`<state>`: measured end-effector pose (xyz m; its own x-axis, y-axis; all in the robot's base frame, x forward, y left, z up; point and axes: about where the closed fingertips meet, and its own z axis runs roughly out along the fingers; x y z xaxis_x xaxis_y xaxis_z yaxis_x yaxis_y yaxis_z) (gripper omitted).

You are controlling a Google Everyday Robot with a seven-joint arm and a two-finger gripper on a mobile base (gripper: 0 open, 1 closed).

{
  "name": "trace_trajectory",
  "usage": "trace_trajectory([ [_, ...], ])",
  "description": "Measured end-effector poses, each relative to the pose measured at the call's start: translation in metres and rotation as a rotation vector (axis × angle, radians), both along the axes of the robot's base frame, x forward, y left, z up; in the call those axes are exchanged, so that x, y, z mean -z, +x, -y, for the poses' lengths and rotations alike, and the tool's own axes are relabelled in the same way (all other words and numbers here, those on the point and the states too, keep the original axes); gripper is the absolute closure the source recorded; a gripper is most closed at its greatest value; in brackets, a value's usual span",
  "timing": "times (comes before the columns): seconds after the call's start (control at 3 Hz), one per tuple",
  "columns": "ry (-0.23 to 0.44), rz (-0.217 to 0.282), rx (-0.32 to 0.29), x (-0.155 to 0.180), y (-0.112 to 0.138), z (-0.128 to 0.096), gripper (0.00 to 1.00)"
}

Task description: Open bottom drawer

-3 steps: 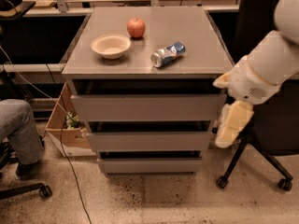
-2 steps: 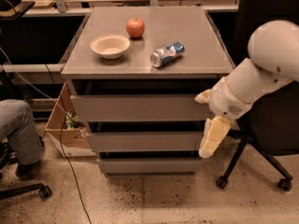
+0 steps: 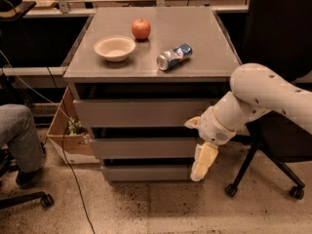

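Approach step: gripper (image 3: 201,165), wide open, hangs tip-down at the right end of the shut bottom drawer (image 3: 146,172), lowest in the cabinet (image 3: 214,38); next it likely must hook the front's top edge and pull straight out.

Readable text: none anywhere in this view
Can (image 3: 174,56): lies on its side on the worktop (image 3: 204,28); its blue and silver print is too blurred to make out any word or brand
Gripper (image 3: 202,163): cream-coloured, no marking legible on it; it hangs pointing down at the right end of the bottom drawer (image 3: 146,172), in front of that grey front; whether it touches the front cannot be told
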<state>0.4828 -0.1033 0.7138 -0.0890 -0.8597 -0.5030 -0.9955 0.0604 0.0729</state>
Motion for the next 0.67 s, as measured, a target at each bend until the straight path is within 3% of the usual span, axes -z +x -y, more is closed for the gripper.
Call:
trace_trajectory([
  [0.33, 0.062, -0.038, -0.005, 0.036, 0.002, -0.012, 0.0],
  [0.67, 0.175, -0.07, -0.014, 0.093, 0.009, -0.027, 0.0],
])
